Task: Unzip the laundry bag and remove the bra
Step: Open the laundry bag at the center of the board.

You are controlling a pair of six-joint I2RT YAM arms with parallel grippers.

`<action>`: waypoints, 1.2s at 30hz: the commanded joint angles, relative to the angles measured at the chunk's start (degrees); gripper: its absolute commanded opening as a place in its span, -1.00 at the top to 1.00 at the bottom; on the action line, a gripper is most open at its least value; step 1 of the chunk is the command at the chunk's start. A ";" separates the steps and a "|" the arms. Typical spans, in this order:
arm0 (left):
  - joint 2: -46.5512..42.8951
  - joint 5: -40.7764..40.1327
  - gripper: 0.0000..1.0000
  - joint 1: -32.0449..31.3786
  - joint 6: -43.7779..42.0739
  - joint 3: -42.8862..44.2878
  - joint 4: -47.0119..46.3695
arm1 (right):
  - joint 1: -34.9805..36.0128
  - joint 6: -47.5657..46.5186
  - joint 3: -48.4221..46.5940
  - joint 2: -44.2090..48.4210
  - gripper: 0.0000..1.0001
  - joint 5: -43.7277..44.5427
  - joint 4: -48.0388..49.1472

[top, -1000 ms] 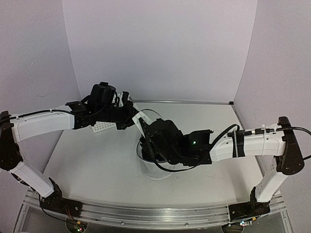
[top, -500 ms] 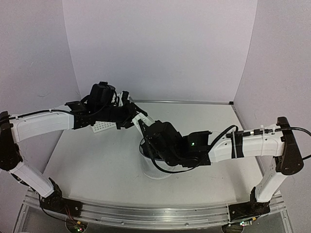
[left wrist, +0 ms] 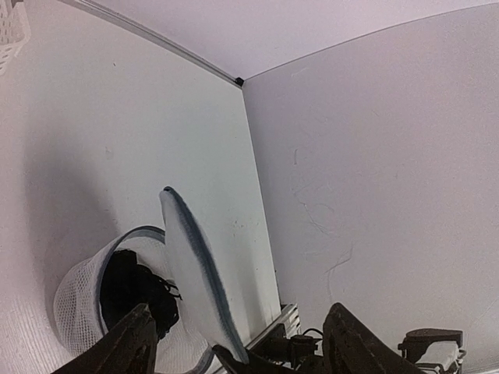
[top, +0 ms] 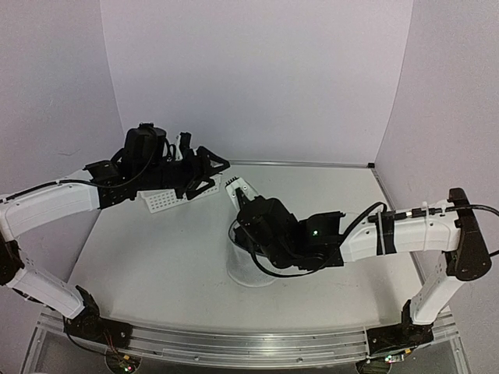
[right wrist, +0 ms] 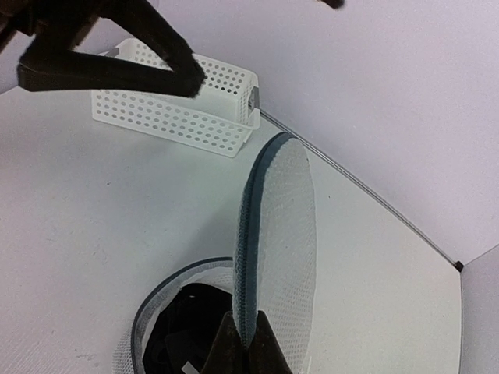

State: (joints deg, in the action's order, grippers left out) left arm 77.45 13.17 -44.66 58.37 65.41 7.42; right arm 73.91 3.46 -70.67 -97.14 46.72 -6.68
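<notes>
Pinches lid (right wrist: 281,226) of laundry bag (left wrist: 74,304) upright with closed right gripper (right wrist: 245,333), mid-table, exposing bra (left wrist: 136,284). Holds left gripper (top: 214,174) wide, empty, just left of lid, probably staged for reach-in.

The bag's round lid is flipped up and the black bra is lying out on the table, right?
Not quite. The lid of the laundry bag is flipped up, but the bra sits inside the bag, not out on the table. The left wrist view shows it in there.
</notes>
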 commanded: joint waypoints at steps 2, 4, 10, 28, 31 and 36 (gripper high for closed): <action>-2.81 -3.25 -0.47 0.19 -1.39 -1.95 -1.76 | -0.79 6.98 1.40 6.25 1.00 5.44 1.67; -2.61 -2.99 -0.47 0.24 -1.71 -2.12 -1.72 | -1.31 9.10 2.49 7.91 1.00 5.81 1.74; 0.17 -0.61 -0.47 0.19 -3.99 -1.29 -1.81 | -3.61 16.91 7.44 14.26 1.00 6.35 1.84; 15.20 6.13 -0.43 0.02 -12.16 3.22 1.96 | -8.27 47.99 26.84 30.71 1.00 2.23 2.63; 15.98 7.07 -0.43 -0.07 -13.55 3.99 2.03 | -8.47 51.82 29.85 32.96 1.00 1.64 4.36; 19.51 9.41 -0.43 -0.34 -16.58 7.49 4.15 | -8.49 55.82 34.92 36.36 1.00 1.12 9.05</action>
State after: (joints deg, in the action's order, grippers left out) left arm 94.59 20.10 -44.71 45.71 67.55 10.79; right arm 65.54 53.43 -38.46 -63.92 48.40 -3.53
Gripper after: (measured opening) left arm 0.717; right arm 0.032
